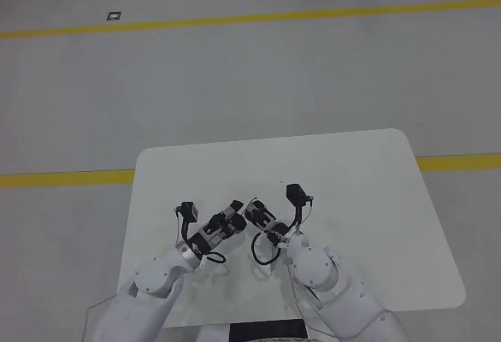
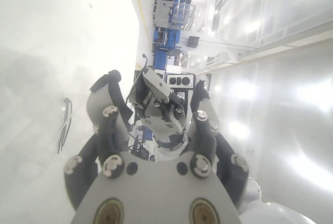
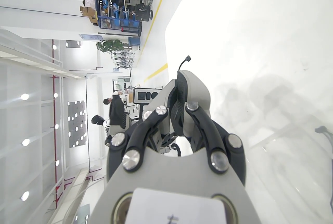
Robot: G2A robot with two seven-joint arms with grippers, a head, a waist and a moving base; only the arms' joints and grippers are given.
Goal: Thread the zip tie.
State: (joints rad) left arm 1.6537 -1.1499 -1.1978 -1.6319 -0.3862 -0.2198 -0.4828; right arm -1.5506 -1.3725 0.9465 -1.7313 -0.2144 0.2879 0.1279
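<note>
A thin black zip tie [image 3: 183, 64] sticks out from between the fingertips of my right gripper [image 3: 179, 78], which is shut on it; its small square end points away over the table. My left gripper [image 2: 157, 79] is open, its two dark fingers [image 2: 109, 84] spread on either side of the right gripper's tip [image 2: 156, 95], and the zip tie's end [image 2: 145, 60] pokes out beyond them. From above, the left gripper [image 1: 232, 214] and right gripper [image 1: 256, 214] meet tip to tip over the front middle of the white table [image 1: 362, 171].
Thin black strips [image 2: 66, 121] lie on the table beside the left gripper; I cannot tell what they are. The table's far half and right side are bare. Grey floor with yellow lines [image 1: 250, 19] surrounds the table.
</note>
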